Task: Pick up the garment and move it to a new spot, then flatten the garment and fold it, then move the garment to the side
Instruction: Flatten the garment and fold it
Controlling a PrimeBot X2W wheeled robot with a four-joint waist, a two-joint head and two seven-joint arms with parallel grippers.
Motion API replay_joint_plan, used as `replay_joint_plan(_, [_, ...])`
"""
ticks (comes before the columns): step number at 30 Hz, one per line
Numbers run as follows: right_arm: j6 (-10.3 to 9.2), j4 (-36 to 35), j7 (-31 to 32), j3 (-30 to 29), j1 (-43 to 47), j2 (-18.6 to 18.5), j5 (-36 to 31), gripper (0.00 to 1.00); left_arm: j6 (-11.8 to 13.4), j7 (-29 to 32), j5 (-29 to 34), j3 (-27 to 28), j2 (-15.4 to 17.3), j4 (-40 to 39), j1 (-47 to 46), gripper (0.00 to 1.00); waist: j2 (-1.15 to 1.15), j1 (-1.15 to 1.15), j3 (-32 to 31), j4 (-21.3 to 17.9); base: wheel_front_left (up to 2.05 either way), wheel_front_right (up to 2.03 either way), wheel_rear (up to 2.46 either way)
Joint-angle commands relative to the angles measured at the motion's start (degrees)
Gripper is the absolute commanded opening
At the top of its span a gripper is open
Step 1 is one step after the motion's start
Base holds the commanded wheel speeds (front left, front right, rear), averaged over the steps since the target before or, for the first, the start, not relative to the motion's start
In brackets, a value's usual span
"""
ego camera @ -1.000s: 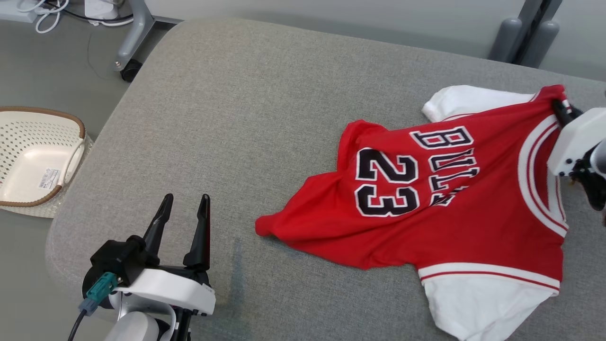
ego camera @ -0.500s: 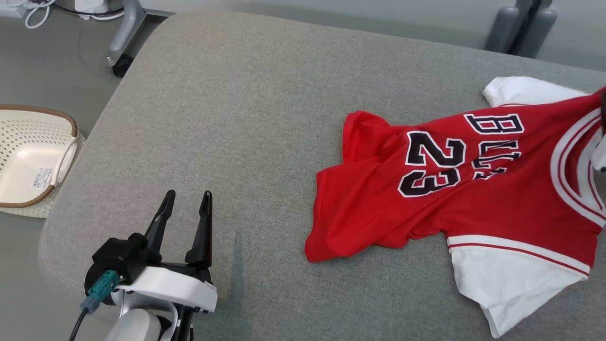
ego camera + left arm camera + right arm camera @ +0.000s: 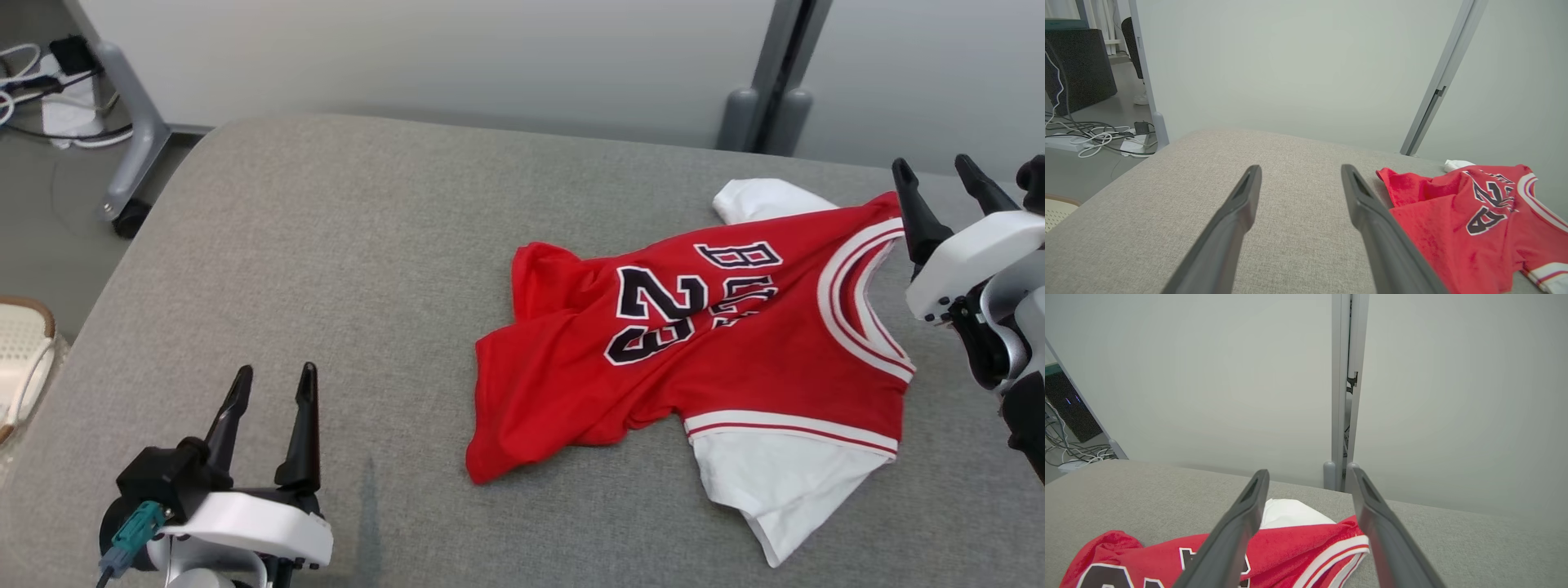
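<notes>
Garment lying rumpled toward the right of the grey surface. We are judging it light, soft, floppy; we are favouring the collar or shoulder seams for a hold. Left gripper and right gripper both showing fingers apart, empty.

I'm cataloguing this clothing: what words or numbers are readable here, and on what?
"23": on the red jersey, black digits edged white.
"B": beside the number on the jersey; the rest of that word is creased and unreadable.
No other text can be read.
</notes>
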Motion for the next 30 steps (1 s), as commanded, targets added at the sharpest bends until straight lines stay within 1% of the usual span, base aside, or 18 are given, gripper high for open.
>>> replay_joint_plan(1, [0.0,-1.29,-0.37,-0.66,1.02,-0.5,-0.6,1.0,0.5,-0.25,-0.18,0.31,0.47,-0.29,0.72,1.0,0.0,0.0,-2.09,-2.26,0.0,0.0,0.0])
replay_joint_plan(4, [0.0,-9.9,-0.33,-4.96,6.47,-1.11,-3.57,1.0,1.13,-0.24,-0.26,1.43,1.04,-1.25,2.39,1.0,0.0,0.0,-3.41,-4.07,0.0,0.0,0.0])
replay_joint_plan(6, [0.0,-15.57,-0.35,-9.05,10.23,-1.42,-5.88,1.0,1.5,-0.25,-0.41,2.19,1.56,-1.89,3.41,1.0,0.0,0.0,-4.08,-5.04,0.0,0.0,0.0])
replay_joint_plan(8, [0.0,-21.23,-0.34,-13.39,15.19,-0.84,-8.85,1.0,1.92,-0.24,-0.33,2.57,1.61,-2.62,4.6,1.0,0.0,0.0,-4.66,-5.87,0.0,0.0,0.0])
replay_joint_plan(9, [0.0,-26.72,-0.35,-17.6,20.83,0.43,-11.79,1.0,2.11,-0.25,-0.37,2.97,1.64,-3.31,5.48,1.0,0.0,0.0,-5.23,-6.57,0.0,0.0,0.0])
replay_joint_plan(11, [0.0,-31.8,-0.35,-21.62,26.37,1.76,-14.66,1.0,2.35,-0.25,-0.44,3.28,1.61,-3.94,6.18,1.0,0.0,0.0,-5.69,-7.17,0.0,0.0,0.0])
replay_joint_plan(15, [0.0,-40.37,-0.36,-26.73,36.67,5.48,-19.04,1.0,2.55,-0.25,-0.52,3.85,1.59,-4.84,7.66,1.0,0.0,0.0,-6.33,-8.26,0.0,0.0,0.0])
replay_joint_plan(19, [0.0,-45.7,-0.36,-30.41,43.74,9.0,-21.36,1.0,2.53,-0.25,-0.46,4.29,1.53,-5.45,8.41,1.0,0.0,0.0,-6.51,-9.04,0.0,0.0,0.0])
replay_joint_plan(22, [0.0,-47.85,-0.36,-32.11,46.6,10.87,-22.68,1.0,2.26,-0.25,-0.43,4.22,1.43,-5.59,8.57,1.0,0.0,0.0,-6.56,-9.41,0.0,0.0,0.0])
replay_joint_plan(26, [0.0,-49.2,-0.36,-33.03,48.04,12.27,-24.33,1.0,2.03,-0.24,-0.62,3.9,1.35,-5.51,8.47,1.0,0.0,0.0,-6.41,-9.91,0.0,0.0,0.0])
replay_joint_plan(30, [0.0,-49.59,-0.36,-33.23,47.95,12.55,-25.13,1.0,1.63,1.1,-0.99,3.03,1.33,-4.92,8.18,1.0,0.0,0.0,-6.18,-10.01,0.0,0.0,0.0])
